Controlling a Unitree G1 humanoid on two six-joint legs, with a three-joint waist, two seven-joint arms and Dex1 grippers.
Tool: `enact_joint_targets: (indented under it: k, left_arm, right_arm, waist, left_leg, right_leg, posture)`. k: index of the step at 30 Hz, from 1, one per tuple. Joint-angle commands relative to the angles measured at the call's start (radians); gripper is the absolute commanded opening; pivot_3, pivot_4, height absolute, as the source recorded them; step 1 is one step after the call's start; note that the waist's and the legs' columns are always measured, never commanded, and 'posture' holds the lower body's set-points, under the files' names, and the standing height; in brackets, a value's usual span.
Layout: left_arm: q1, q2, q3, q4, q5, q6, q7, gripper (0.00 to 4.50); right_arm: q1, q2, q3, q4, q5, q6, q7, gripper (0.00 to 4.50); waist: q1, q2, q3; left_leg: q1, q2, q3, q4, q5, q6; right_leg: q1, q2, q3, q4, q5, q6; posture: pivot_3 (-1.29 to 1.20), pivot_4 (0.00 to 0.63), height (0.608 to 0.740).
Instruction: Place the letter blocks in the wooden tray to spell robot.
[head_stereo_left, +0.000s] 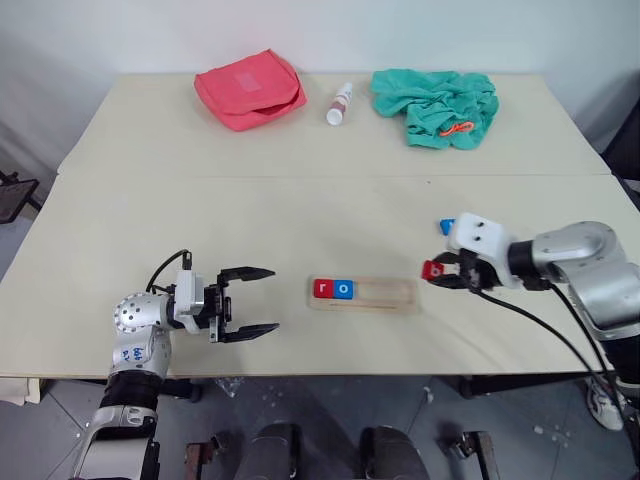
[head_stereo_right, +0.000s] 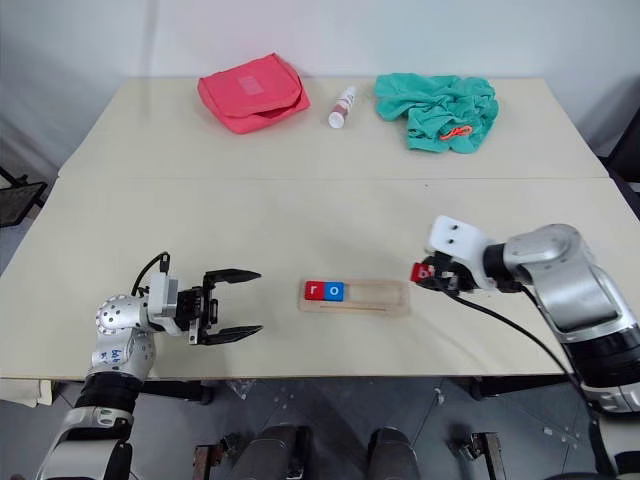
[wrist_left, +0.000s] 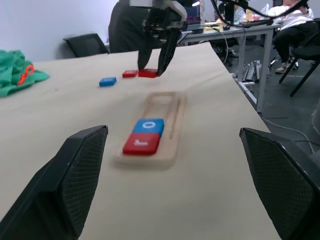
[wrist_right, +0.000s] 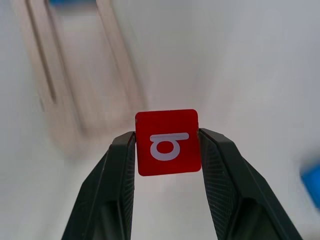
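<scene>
While the left claw (head_stereo_left: 250, 300) is hovering with its two black fingers spread wide and nothing between them, low over the counter (head_stereo_left: 300, 210) and pointing toward the tray, the work is being done farther right; the wooden tray (head_stereo_left: 364, 295) is lying near the counter's front edge, between the two claws, with a red r block (head_stereo_left: 323, 288) and a blue o block (head_stereo_left: 343, 289) sitting side by side at its left end and the rest of the groove lying bare; just beyond its right end, the right claw (head_stereo_left: 437, 271) is pinching a red b block (wrist_right: 168, 142) by two opposite edges, its lettered face turned up; the block looks lifted off the counter, though that is hard to confirm. A blue block (head_stereo_left: 447, 226) is lying just behind that claw, and the left wrist view is showing another red block (wrist_left: 130, 73) beside it; their letters are too small to read. Along the far edge a pink pouch (head_stereo_left: 250, 88), a small bottle (head_stereo_left: 340, 104) and a crumpled green cloth (head_stereo_left: 437, 105) are resting well apart from the work.

The b block is looking light, stiff and smooth-sided, so it is likely to twist or slip if squeezed off-centre; the edge grip at mid-side seems the right hold, keeping the face level for dropping into the groove beside the o.
</scene>
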Motion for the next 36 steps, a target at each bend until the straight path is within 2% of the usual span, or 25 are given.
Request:
enact_joint_targets:
  k: [1, 10, 30, 31, 36]
  left_arm:
    - [-0.011, 0.005, 0.005, 0.014, -0.011, -0.011, -0.031, 4.5]
    - [-0.014, 0.01, 0.004, 0.013, -0.009, -0.014, -0.023, 4.5]
    - [-0.002, 0.004, 0.008, 0.004, -0.004, -0.021, -0.001, 4.5]
    - [-0.003, 0.004, 0.008, 0.006, -0.003, -0.023, -0.001, 4.5]
    - [-0.009, 0.003, 0.006, 0.012, -0.002, -0.025, -0.002, 4.5]
  right_arm:
    - [-0.071, 0.069, 0.046, -0.062, 0.004, 0.094, -0.026, 1.46]
    - [-0.183, 0.168, 0.184, -0.033, -0.047, 0.154, -0.053, 1.46]
    - [-0.178, 0.193, 0.241, -0.114, -0.018, 0.221, -0.022, 1.46]
    - [-0.176, 0.197, 0.242, -0.119, -0.017, 0.225, -0.024, 2.22]
    - [-0.165, 0.203, 0.241, -0.136, -0.012, 0.239, -0.034, 3.99]
  waist:
    - [-0.001, 0.0, 0.0]
    - [-0.001, 0.0, 0.0]
    - [-0.004, 0.0, 0.0]
    - [-0.004, 0.0, 0.0]
    - [-0.003, 0.0, 0.0]
  left_leg:
    - [0.0, 0.0, 0.0, 0.001, 0.0, 0.0]
    - [-0.002, -0.001, -0.003, 0.002, 0.0, 0.0]
    - [-0.002, -0.001, -0.003, 0.002, 0.0, 0.0]
    - [-0.002, -0.001, -0.003, 0.002, 0.0, 0.0]
    - [-0.002, -0.001, -0.003, 0.002, 0.0, 0.0]
  right_leg:
    - [0.0, 0.0, 0.0, 0.0, 0.0, 0.0]
    - [-0.001, 0.0, -0.001, 0.002, 0.0, 0.0]
    - [-0.001, 0.0, -0.001, 0.003, 0.0, 0.0]
    - [-0.001, 0.0, -0.001, 0.003, 0.0, 0.0]
    - [-0.001, 0.0, -0.001, 0.003, 0.0, 0.0]
  posture:
    - [0.0, 0.15, 0.74]
    - [0.0, 0.15, 0.74]
    - [0.0, 0.15, 0.74]
    - [0.0, 0.15, 0.74]
    - [0.0, 0.15, 0.74]
